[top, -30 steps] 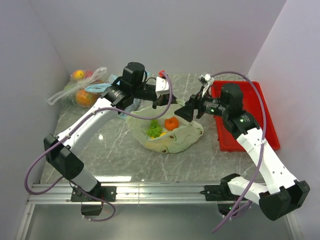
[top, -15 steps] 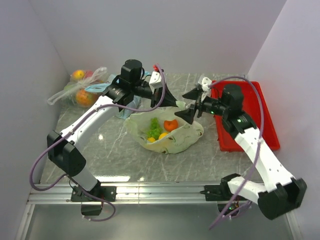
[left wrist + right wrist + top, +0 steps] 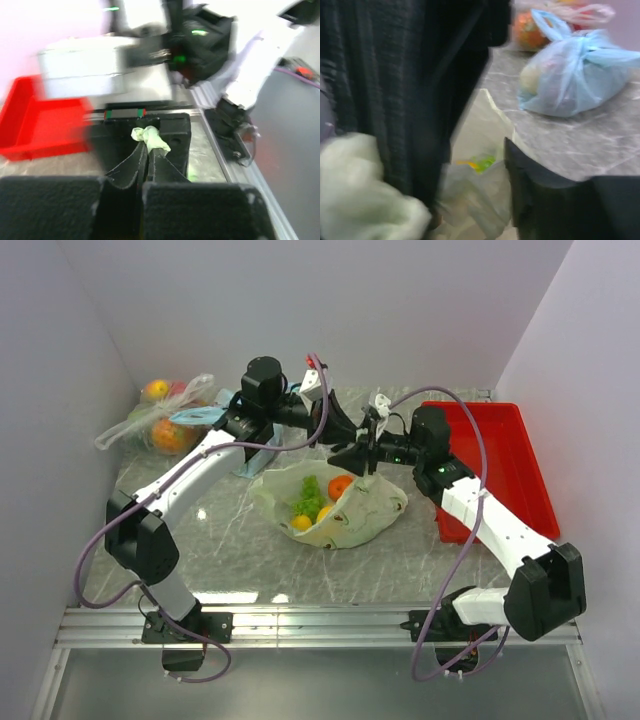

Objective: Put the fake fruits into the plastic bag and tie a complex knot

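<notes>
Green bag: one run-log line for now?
fruits: in green bag | left jaws: shut on twisted bag end | right jaws: beside left, grip unclear

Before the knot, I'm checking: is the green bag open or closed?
Open: the top view shows the fake fruits lying inside the plastic bag.

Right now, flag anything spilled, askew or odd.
Nothing has spilled: the fruits lie inside the bag. The bag is slumped with its mouth gaping open, and one handle is pinched in the shut left gripper. Nothing else stands out.
</notes>
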`<action>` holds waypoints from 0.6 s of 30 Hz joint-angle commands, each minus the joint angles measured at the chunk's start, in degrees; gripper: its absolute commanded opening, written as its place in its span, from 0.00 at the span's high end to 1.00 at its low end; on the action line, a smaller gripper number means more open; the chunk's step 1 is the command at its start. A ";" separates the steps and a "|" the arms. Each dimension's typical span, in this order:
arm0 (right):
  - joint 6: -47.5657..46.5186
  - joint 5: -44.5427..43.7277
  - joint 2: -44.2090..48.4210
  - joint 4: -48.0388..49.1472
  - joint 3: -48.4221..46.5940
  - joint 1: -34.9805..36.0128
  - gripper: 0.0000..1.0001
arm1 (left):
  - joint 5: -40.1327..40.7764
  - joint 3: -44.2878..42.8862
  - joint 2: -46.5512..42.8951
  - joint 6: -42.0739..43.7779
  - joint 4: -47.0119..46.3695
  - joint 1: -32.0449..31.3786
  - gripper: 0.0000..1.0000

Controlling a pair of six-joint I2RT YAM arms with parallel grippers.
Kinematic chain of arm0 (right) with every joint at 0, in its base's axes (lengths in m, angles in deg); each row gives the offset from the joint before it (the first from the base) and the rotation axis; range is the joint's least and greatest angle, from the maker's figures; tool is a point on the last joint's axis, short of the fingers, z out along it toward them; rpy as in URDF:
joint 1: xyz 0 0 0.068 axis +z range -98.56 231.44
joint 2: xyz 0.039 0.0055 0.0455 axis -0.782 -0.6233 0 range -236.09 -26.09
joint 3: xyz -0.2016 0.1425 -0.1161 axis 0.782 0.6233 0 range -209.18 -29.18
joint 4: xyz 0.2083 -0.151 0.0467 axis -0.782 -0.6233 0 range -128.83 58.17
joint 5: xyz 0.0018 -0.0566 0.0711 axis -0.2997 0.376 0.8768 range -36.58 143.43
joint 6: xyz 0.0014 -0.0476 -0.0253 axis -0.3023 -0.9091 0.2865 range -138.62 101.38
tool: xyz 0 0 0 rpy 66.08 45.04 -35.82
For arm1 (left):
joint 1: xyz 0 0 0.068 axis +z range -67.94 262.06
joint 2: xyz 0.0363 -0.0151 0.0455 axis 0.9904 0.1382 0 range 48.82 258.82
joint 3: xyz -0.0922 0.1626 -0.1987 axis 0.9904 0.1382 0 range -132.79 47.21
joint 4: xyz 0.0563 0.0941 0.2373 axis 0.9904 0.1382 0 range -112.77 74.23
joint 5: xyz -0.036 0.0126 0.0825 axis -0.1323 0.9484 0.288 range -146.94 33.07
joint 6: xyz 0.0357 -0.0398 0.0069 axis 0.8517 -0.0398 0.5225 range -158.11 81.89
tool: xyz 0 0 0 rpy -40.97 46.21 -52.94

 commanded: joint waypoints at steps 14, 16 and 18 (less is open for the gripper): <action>15.18 -9.27 -1.63 4.84 9.50 -7.14 1.00 | 19.40 22.42 -19.12 13.96 11.69 0.88 0.21; 16.41 -12.43 -1.90 4.14 10.56 -7.67 1.00 | 24.74 25.22 -19.65 15.29 11.00 -1.41 0.20; 17.64 -14.46 -2.16 3.08 11.26 -7.76 1.00 | 28.80 26.38 -19.13 16.61 8.20 -5.36 0.15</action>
